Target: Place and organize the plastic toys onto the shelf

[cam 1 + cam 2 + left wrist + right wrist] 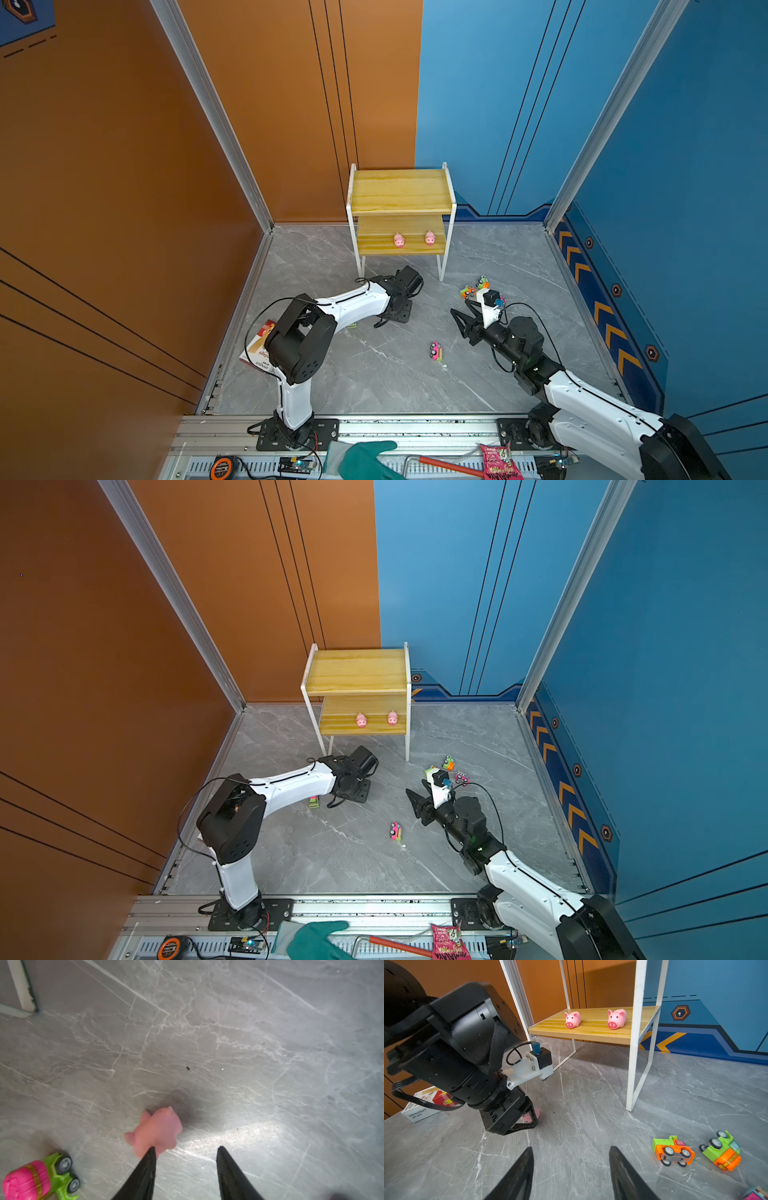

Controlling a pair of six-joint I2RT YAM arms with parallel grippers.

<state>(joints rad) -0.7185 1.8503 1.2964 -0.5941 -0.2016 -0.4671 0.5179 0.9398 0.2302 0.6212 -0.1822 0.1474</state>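
The shelf (401, 191) stands at the back, with two pink pigs (399, 240) (430, 238) on its lower board. A third pig (158, 1130) lies on the floor at one fingertip of my open left gripper (187, 1148), outside the jaws. A pink-and-green truck (39, 1178) lies beside it. In both top views the left gripper (384, 320) hides this pig. My right gripper (571, 1148) is open and empty above bare floor. To its right lie an orange truck (673, 1151) and a green-orange truck (722, 1151). A pink-yellow truck (435, 351) lies mid-floor.
A printed box (259, 345) lies by the left wall under the left arm. On the front rail are a teal glove (361, 457), a pink snack packet (496, 461) and a tape measure (220, 467). A small pink truck (462, 777) sits behind the right wrist.
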